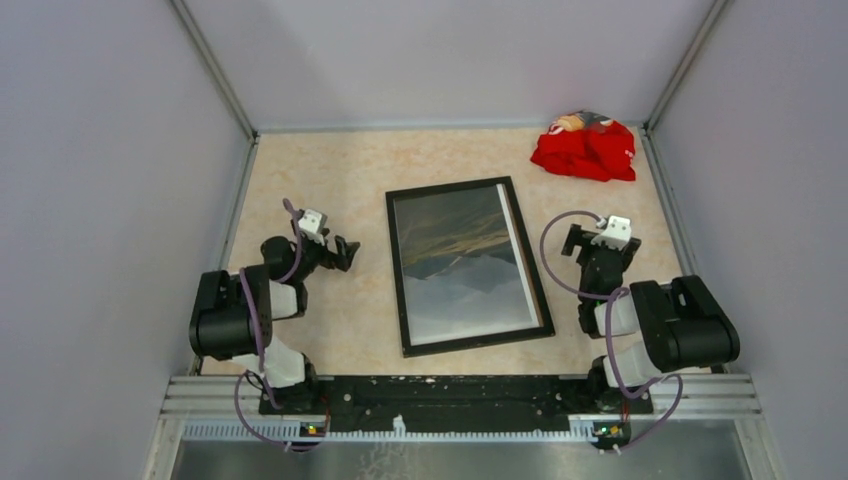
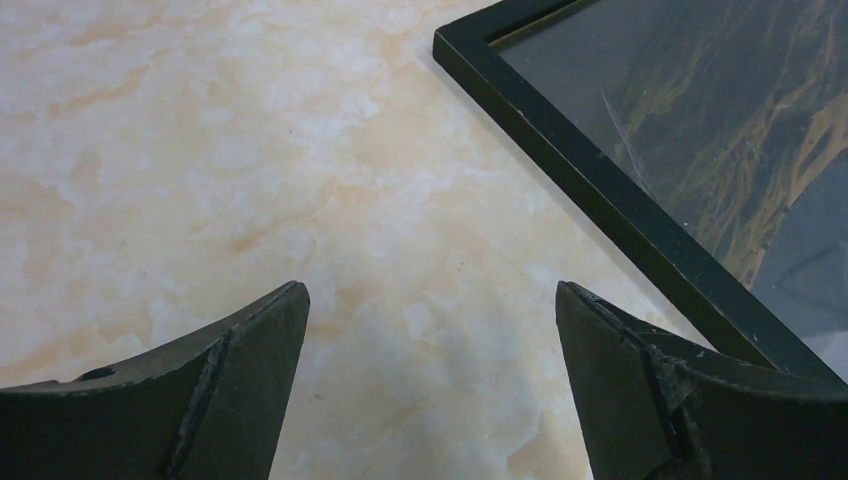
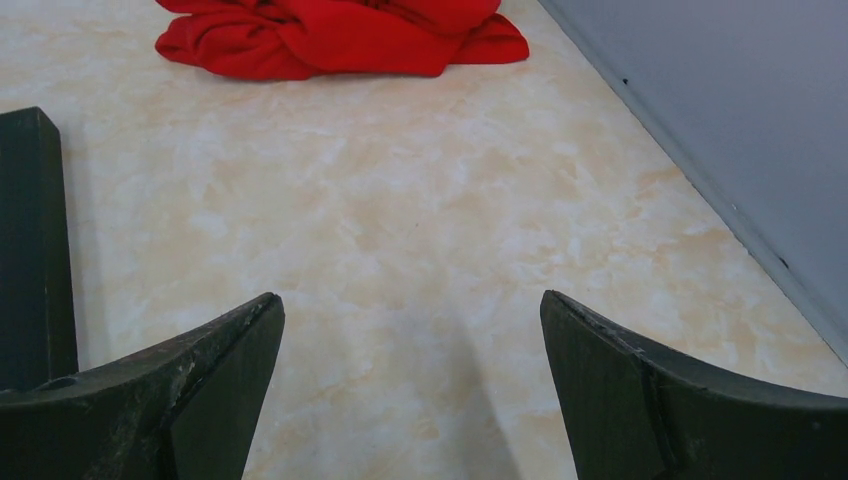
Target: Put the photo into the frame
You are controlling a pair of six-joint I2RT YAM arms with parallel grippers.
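Note:
The frame (image 1: 399, 270) lies flat in the middle of the table, black face up. The photo (image 1: 462, 265) of grey mountains and dark green hills shows inside it. In the left wrist view the frame's black edge (image 2: 600, 190) runs across the upper right with the photo (image 2: 740, 110) behind it. In the right wrist view a black corner of the frame (image 3: 35, 240) shows at the left. My left gripper (image 1: 347, 252) (image 2: 430, 300) is open and empty, left of the frame. My right gripper (image 1: 577, 240) (image 3: 410, 305) is open and empty, right of the frame.
A crumpled red cloth (image 1: 585, 148) (image 3: 330, 35) lies at the back right corner. Grey walls (image 3: 720, 120) enclose the beige marbled table (image 1: 330, 180) on three sides. A metal rail (image 1: 450, 395) with the arm bases runs along the near edge.

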